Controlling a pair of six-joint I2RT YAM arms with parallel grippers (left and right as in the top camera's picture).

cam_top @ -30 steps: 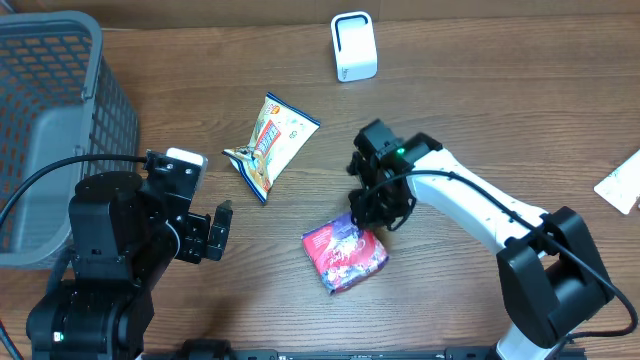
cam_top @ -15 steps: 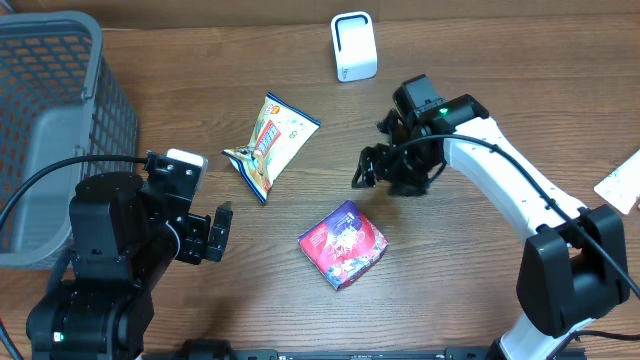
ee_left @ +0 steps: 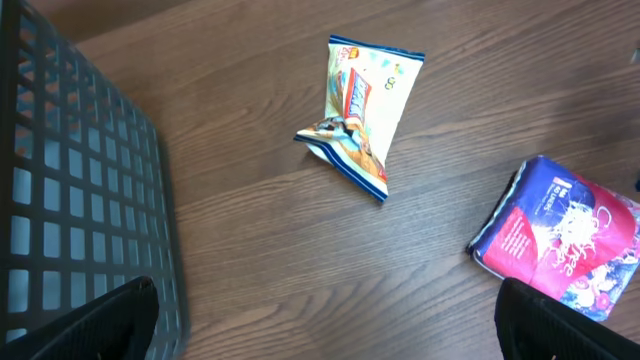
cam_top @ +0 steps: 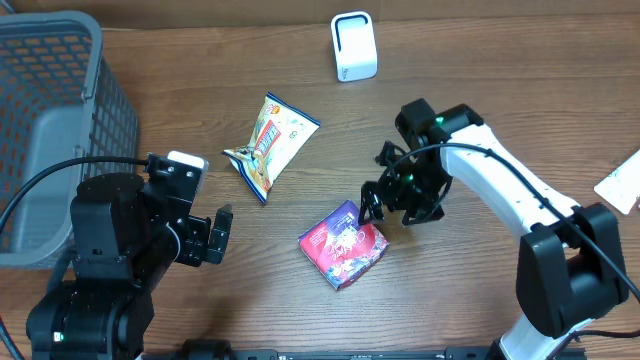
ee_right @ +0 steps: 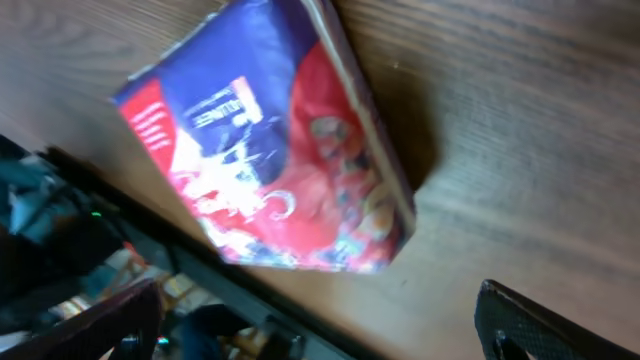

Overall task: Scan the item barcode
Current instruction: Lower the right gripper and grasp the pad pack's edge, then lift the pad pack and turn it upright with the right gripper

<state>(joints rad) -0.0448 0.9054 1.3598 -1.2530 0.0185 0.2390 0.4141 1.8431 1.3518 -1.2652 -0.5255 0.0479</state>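
My right gripper (cam_top: 392,205) is spread wide and empty at the upper right edge of the red-and-blue packet (cam_top: 343,247), which lies flat on the bench (cam_top: 200,60), well apart from the white scanner (cam_top: 353,46). My left gripper (cam_top: 216,235) is wide too, holding nothing

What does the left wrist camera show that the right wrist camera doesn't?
Only the left wrist view: the snack bag lying flat and the gray basket at the left. Only the right wrist view: a close look at the red-and-blue packet, with blurred dark equipment past the table edge. Both: that packet lying free on the wooden table, with nothing gripping it.
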